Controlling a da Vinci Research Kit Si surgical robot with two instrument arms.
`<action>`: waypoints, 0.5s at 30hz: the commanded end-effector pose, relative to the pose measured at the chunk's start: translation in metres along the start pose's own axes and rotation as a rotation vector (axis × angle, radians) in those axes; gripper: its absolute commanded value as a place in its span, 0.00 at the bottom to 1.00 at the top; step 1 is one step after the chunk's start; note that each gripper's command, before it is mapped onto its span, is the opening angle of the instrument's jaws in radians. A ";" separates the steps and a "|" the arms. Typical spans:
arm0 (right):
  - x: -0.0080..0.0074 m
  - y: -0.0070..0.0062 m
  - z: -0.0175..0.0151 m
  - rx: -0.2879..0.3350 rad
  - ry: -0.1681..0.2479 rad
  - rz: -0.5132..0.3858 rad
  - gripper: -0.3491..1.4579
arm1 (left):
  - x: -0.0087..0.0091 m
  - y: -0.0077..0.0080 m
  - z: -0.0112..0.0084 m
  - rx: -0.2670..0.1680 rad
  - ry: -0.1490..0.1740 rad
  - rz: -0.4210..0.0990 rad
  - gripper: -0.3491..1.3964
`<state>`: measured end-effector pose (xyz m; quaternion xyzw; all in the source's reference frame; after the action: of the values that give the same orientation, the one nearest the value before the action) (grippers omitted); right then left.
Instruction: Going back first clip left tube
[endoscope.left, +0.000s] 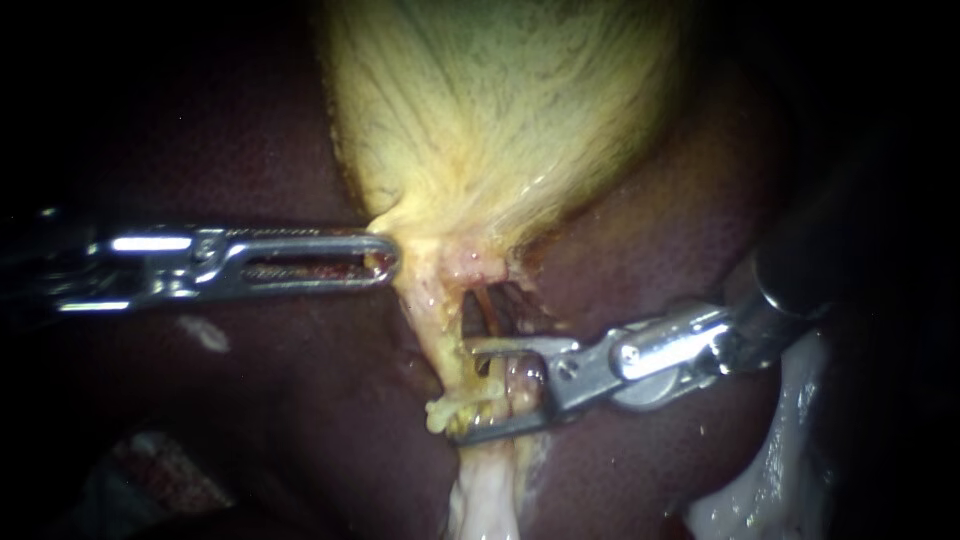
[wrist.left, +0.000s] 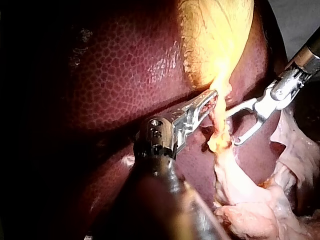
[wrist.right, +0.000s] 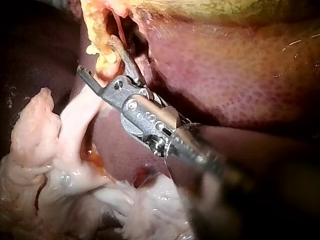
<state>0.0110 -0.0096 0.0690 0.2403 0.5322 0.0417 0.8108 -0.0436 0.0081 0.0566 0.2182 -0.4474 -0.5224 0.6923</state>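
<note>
The yellow gallbladder (endoscope.left: 500, 110) narrows to a neck over the dark red liver (endoscope.left: 250, 150). My left instrument (endoscope.left: 385, 262) comes in level from the left, its jaws shut on the yellow tissue at the neck; the left wrist view shows the same hold (wrist.left: 214, 100). Below the neck a yellow strand (endoscope.left: 440, 340) and a pinkish tube (endoscope.left: 522, 382) run downward. My right instrument (endoscope.left: 465, 390) enters from the right with its jaws open, one on each side of the tube (wrist.right: 107, 67). I cannot make out a clip.
Pale whitish tissue (endoscope.left: 485, 490) hangs below the tubes, and more lies at the lower right (endoscope.left: 770, 470). Below the right instrument it forms a lumpy mass (wrist.right: 50, 165). Liver surrounds the field on both sides.
</note>
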 end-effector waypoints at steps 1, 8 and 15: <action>0.0001 -0.0003 -0.0008 0.001 0.001 0.005 0.52 | 0.0000 0.0000 0.0000 0.000 0.000 0.001 0.03; 0.0018 -0.0005 -0.0054 -0.061 0.002 0.042 0.52 | 0.0001 0.0001 0.0001 0.000 0.000 0.001 0.03; 0.0033 0.0002 -0.0095 -0.100 0.012 -0.008 0.52 | 0.0001 0.0001 0.0001 0.000 0.000 0.001 0.03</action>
<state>0.0038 -0.0049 0.0632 0.1943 0.5351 0.0665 0.8195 -0.0437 0.0080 0.0568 0.2178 -0.4477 -0.5220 0.6925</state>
